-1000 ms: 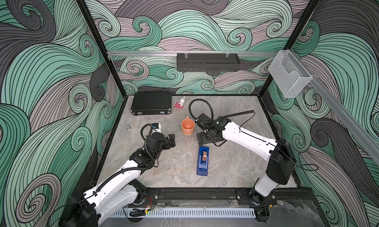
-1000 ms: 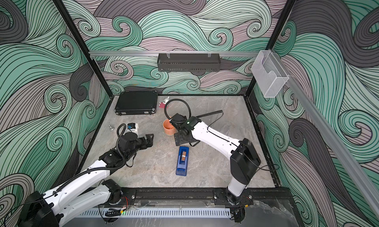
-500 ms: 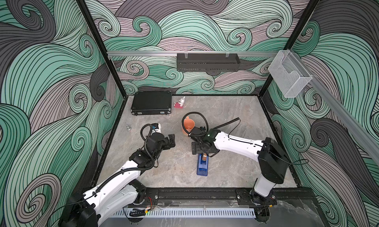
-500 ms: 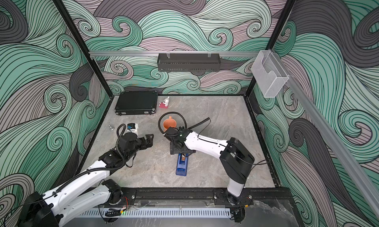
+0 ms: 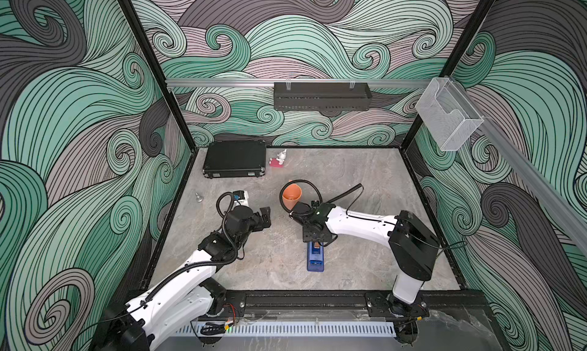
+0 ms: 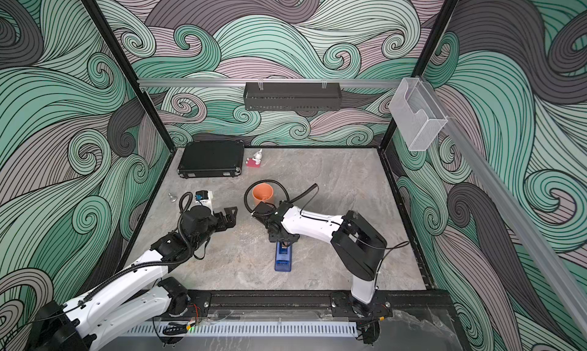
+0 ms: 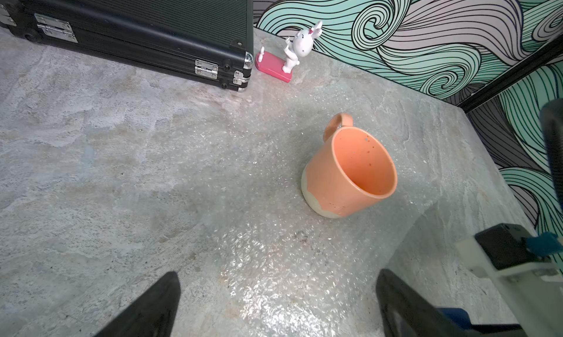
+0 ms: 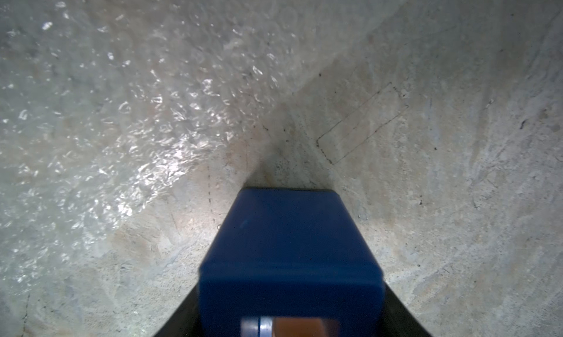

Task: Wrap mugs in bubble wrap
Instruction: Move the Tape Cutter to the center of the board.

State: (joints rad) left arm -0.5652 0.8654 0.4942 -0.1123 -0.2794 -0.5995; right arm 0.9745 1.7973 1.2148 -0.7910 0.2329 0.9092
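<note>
Right claw [image 5: 314, 237] straddles the tape dispenser [image 5: 315, 258], grip impossible to confirm; left claw [image 7: 274, 308] hangs wide open facing the mug [image 7: 350, 174], upright on the bubble wrap [image 7: 243, 259]. Wrapping unstarted; a firm clamp seemingly comes next.

An orange ceramic mug [image 7: 350, 174] stands upright on a clear bubble-wrap sheet [image 7: 259, 259] spread over the grey stone-look worktop [image 7: 76, 137], handle toward the walled edge. There lies a black hard case [image 7: 137, 24], with a white rabbit figurine [image 7: 297, 47] just beside its corner. The left gripper [image 7: 277, 305] has its jaws wide apart.
</note>
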